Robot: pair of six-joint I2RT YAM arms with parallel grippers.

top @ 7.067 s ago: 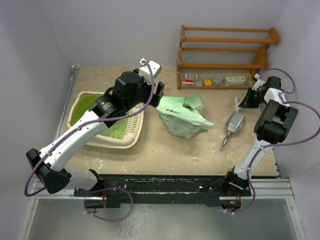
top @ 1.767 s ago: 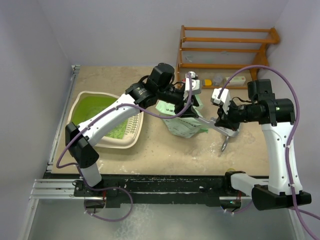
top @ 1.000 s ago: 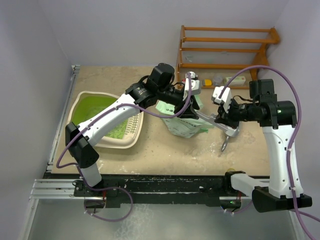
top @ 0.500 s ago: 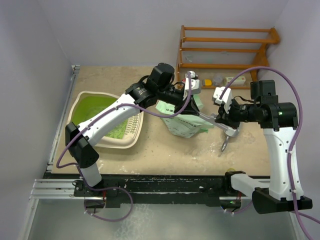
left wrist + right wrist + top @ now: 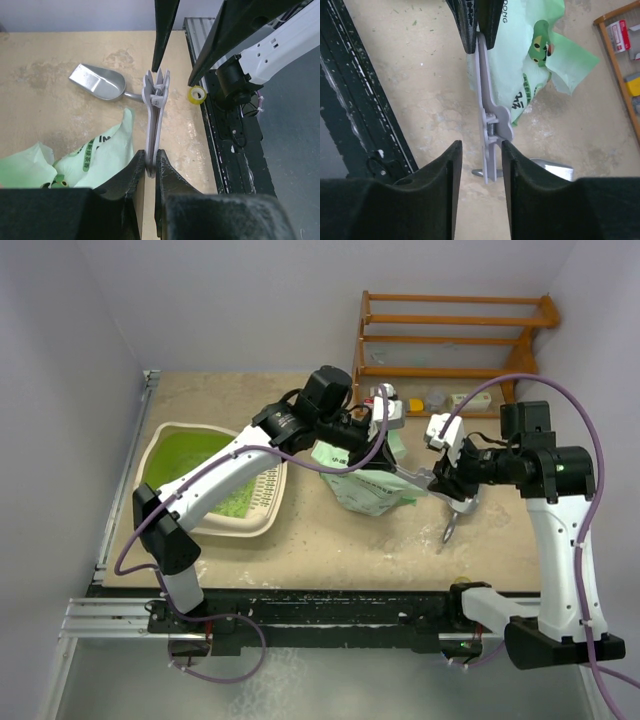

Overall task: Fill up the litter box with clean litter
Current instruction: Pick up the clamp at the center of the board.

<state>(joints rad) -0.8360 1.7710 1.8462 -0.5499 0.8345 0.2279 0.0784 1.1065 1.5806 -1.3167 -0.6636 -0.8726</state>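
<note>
The left pincer [image 5: 150, 167] pinches one end of the grey clip [image 5: 156, 107]; the right pincer [image 5: 481, 150] stands spread around the other end. The right should back straight off without snagging it, leaving the green bag [image 5: 365, 488] free for pouring into the litter box [image 5: 232, 530] at the left of the surface [image 5: 330, 540].

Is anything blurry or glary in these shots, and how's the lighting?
Top external: soft even light, litter box sharp, shadows faint. Left wrist: near jaws dark and soft, metal scoop faintly shiny. Right wrist: near jaws blurred, grey clip and green bag crisp.
</note>
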